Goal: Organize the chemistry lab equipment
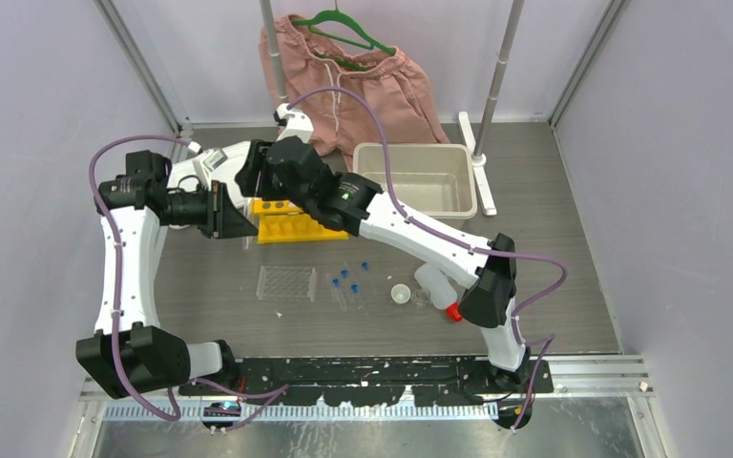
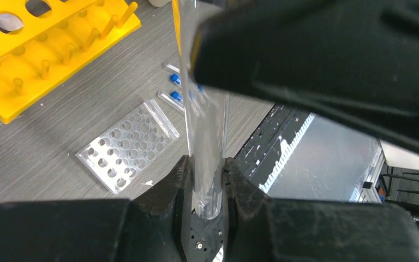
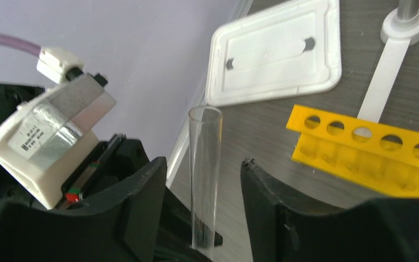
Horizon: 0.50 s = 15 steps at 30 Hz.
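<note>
Left gripper point(image 2: 207, 176) is seen clamped on one end of a large clear tube point(image 2: 203, 120), held off the worktop point(image 2: 49, 136). Right gripper point(image 3: 203, 169) is set around the same tube with jaws parted, clear gaps on both sides. Yellow holed tube rack point(image 1: 291, 227) is noted just beside them, to the right.

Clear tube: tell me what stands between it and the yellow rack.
The right claw, open around the clear tube: one finger sits between the tube and the yellow rack. Nothing else visible.
</note>
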### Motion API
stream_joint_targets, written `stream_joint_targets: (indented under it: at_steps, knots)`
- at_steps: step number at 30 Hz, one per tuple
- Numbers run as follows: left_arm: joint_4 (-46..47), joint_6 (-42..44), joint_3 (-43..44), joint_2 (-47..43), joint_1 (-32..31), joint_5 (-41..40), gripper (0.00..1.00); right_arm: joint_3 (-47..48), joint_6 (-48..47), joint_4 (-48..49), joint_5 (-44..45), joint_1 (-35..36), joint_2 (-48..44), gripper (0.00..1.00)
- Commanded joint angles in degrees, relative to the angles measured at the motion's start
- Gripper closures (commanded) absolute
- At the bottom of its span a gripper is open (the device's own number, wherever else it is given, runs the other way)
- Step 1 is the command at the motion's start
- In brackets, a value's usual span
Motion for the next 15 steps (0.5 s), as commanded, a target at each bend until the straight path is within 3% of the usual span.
stream_joint_targets:
  at_steps: [1, 7, 15]
  knots:
    - [2.5, 3.0, -1.2, -3.6, 0.3, 0.9, 1.00, 5.4, 0.3, -8.0, -9.9, -2.1, -1.6, 0.40]
    - [6.5, 5.5, -4.6, -8.6, 0.3, 1.5, 1.00, 9.0, -0.3, -16.4, -26.7, -6.4, -0.1, 0.39]
    - [7.0, 8.8, -6.2, -11.2, 0.2, 1.2, 1.00, 19.5, -2.2, -23.2, -36.5, -8.0, 5.7, 0.45]
